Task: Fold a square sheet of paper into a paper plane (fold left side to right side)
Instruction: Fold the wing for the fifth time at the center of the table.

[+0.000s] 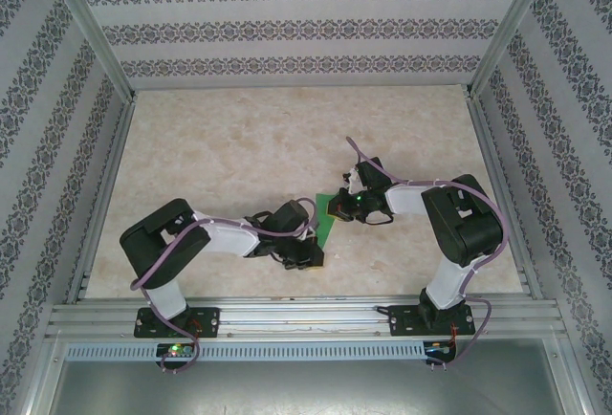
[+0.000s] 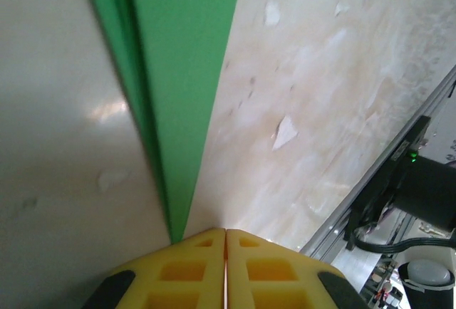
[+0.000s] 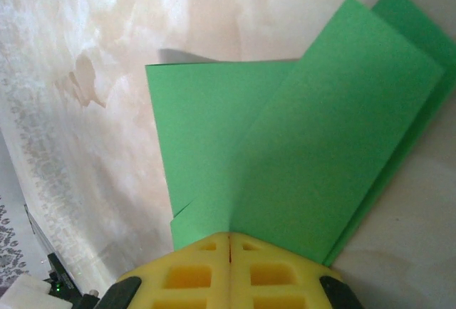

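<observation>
The square sheet of paper is bright green and folded into layered flaps, lying on the table between the two grippers. In the right wrist view the paper spreads out ahead of the yellow fingers, with a crease running straight to their seam. My right gripper is shut, its tips set on the paper's near edge. In the left wrist view the paper narrows to a point that ends under the left yellow finger. My left gripper is shut, with nothing seen between its jaws.
The marble-patterned tabletop is enclosed by patterned walls at the back and sides. An aluminium rail runs along the near edge and carries both arm bases. The right arm's base stands beyond that rail in the left wrist view.
</observation>
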### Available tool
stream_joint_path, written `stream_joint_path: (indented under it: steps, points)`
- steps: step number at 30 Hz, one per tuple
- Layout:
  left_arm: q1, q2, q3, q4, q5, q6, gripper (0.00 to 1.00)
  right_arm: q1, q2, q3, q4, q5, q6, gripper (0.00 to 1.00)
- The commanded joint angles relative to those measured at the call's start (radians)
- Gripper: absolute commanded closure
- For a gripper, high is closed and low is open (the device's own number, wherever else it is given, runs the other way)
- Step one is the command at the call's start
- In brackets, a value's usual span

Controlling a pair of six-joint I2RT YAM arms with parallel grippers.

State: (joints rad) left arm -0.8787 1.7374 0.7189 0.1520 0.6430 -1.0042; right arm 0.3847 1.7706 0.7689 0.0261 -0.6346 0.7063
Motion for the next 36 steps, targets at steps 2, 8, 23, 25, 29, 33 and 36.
stream_joint_path:
  steps: [2, 8, 23, 25, 29, 33, 36]
  points:
    - [0.002, -0.067, 0.023, -0.136, -0.020, 0.019, 0.92, 0.009, 0.061, -0.034, -0.134, 0.142, -0.024, 1.00]
    - [0.098, -0.096, 0.118, -0.199, 0.004, 0.105, 0.92, 0.011, 0.054, -0.033, -0.134, 0.142, -0.022, 1.00]
    - [0.130, 0.183, 0.347, -0.232, 0.046, 0.228, 0.93, 0.013, 0.066, -0.029, -0.134, 0.153, -0.021, 1.00]
    - [0.130, 0.188, 0.337, -0.228, 0.046, 0.227, 0.93, 0.013, 0.065, -0.031, -0.135, 0.153, -0.022, 1.00]
    - [0.129, 0.192, 0.286, -0.183, 0.058, 0.199, 0.93, 0.013, 0.069, -0.031, -0.139, 0.161, -0.024, 1.00]
    - [0.123, 0.190, 0.228, -0.137, 0.067, 0.174, 0.93, 0.013, 0.075, -0.026, -0.153, 0.170, -0.031, 1.00]
    - [0.112, 0.189, 0.206, -0.135, 0.069, 0.173, 0.93, 0.011, 0.079, -0.022, -0.163, 0.175, -0.037, 1.00]
